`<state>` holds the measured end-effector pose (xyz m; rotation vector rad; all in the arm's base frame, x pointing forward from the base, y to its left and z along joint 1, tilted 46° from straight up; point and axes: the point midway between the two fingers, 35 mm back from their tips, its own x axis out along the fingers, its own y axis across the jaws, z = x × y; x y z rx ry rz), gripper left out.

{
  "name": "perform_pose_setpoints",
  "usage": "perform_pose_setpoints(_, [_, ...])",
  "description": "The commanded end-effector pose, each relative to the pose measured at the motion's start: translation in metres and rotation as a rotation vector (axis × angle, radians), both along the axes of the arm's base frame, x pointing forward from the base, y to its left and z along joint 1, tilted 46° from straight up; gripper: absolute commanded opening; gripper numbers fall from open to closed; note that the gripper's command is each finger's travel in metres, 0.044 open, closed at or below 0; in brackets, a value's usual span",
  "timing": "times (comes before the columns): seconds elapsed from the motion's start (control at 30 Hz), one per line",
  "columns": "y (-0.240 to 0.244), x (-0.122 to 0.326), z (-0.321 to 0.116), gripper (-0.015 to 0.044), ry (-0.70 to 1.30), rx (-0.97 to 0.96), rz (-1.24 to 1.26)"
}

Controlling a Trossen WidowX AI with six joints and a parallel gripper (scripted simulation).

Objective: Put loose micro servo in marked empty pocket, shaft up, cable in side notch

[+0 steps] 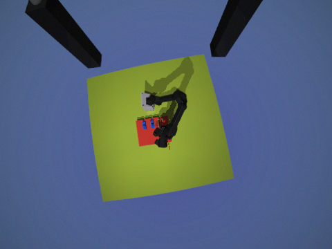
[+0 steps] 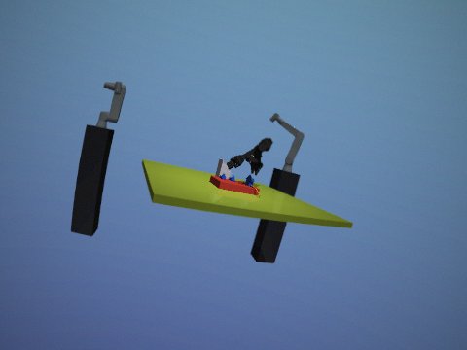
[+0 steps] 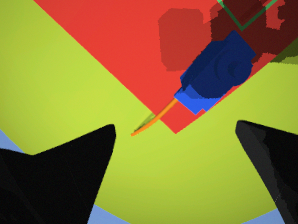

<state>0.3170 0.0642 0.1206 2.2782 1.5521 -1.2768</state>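
The loose blue servo (image 3: 212,67) (image 2: 249,181) stands on the red deck (image 3: 115,45) (image 1: 146,139) (image 2: 233,186) near one corner, higher than the seated servos. In the wrist view its round top faces the camera, and its orange cable (image 3: 165,112) (image 1: 169,146) reaches past the deck edge. The arm hides its body in the top view. My gripper (image 3: 175,126) (image 2: 256,170) is open and empty above the deck corner; in the wrist view the servo lies beyond the fingertips, up and right. A green outline (image 3: 242,28) shows partly, in shadow, beyond the servo.
Two seated blue servos (image 1: 144,124) (image 1: 152,123) stand along the deck's far edge. The arm's grey base plate (image 1: 144,104) (image 2: 220,168) is behind the deck. Dark pillars (image 2: 92,180) (image 2: 272,238) stand outside the yellow-green table (image 1: 155,173) (image 2: 180,190).
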Motion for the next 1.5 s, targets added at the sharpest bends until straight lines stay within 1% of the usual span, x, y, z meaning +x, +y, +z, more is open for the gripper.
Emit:
perform_pose_setpoints(0.0, [-0.001, -0.004, -0.001, 0.044, 0.137, 0.009, -0.082])
perform_pose_setpoints(0.57, [-0.002, -0.024, 0.003, 0.044, 0.609, 0.017, -0.377])
perform_pose_setpoints(0.83, [-0.002, -0.024, 0.002, 0.044, 0.613, 0.017, -0.38])
perform_pose_setpoints(1.03, [0.015, -0.025, -0.013, 0.044, 0.613, 0.018, -0.38])
perform_pose_setpoints(1.47, [0.025, -0.025, -0.022, 0.044, 0.613, 0.018, -0.38])
